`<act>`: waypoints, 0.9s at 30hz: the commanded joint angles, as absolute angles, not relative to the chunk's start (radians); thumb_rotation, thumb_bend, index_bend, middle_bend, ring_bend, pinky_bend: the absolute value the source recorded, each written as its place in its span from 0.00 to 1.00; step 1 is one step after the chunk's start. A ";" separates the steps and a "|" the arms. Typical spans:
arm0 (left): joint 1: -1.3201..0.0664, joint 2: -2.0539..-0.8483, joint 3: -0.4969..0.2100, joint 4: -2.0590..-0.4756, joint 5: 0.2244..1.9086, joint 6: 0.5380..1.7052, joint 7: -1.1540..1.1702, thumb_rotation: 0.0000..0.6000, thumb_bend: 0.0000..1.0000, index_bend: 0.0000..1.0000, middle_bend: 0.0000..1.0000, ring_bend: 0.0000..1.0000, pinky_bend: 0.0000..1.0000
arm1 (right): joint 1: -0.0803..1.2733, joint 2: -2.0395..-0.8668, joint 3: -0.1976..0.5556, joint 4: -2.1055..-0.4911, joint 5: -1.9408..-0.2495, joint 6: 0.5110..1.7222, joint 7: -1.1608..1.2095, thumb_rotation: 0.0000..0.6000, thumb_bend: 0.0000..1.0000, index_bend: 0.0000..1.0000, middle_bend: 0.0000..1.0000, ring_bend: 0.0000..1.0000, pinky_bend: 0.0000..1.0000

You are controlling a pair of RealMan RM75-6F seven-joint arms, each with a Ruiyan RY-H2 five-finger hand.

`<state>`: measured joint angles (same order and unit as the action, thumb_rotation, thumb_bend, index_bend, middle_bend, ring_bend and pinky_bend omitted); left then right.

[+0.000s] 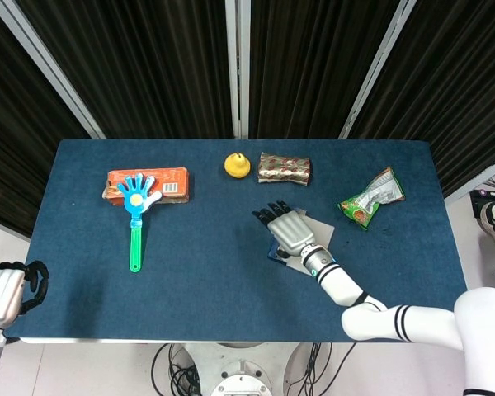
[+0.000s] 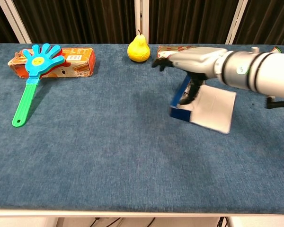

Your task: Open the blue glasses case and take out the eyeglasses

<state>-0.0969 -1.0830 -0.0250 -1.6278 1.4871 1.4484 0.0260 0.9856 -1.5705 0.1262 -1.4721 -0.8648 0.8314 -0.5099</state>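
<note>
The blue glasses case (image 2: 181, 112) lies open right of the table's middle, turned askew, with its grey lid (image 2: 213, 109) spread toward the right. My right hand (image 2: 189, 61) hovers over it, fingers stretched leftward, while the thumb (image 2: 186, 96) reaches down and presses against the inside of the blue wall. From the head view the hand (image 1: 285, 230) covers most of the case (image 1: 273, 252). No eyeglasses show inside the case. My left hand (image 1: 8, 293) hangs off the table's front left corner with its fingers curled and nothing in them.
A yellow pear (image 2: 138, 49) and a foil-wrapped packet (image 1: 284, 168) sit behind the case. A green snack bag (image 1: 370, 197) lies to its right. At the far left an orange box (image 1: 147, 184) carries a blue and green hand clapper (image 1: 135, 216).
</note>
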 commanded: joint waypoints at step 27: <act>-0.098 -1.078 -0.023 -1.632 1.488 1.444 0.020 1.00 0.36 0.69 0.69 0.52 0.46 | 1.068 -1.525 0.130 -1.445 -0.649 0.726 -0.607 1.00 0.32 0.16 0.22 0.00 0.00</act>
<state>-0.0982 -1.0775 -0.0230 -1.6318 1.4881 1.4436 0.0196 1.0708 -1.5264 0.1358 -1.4510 -0.6439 0.7313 -0.6125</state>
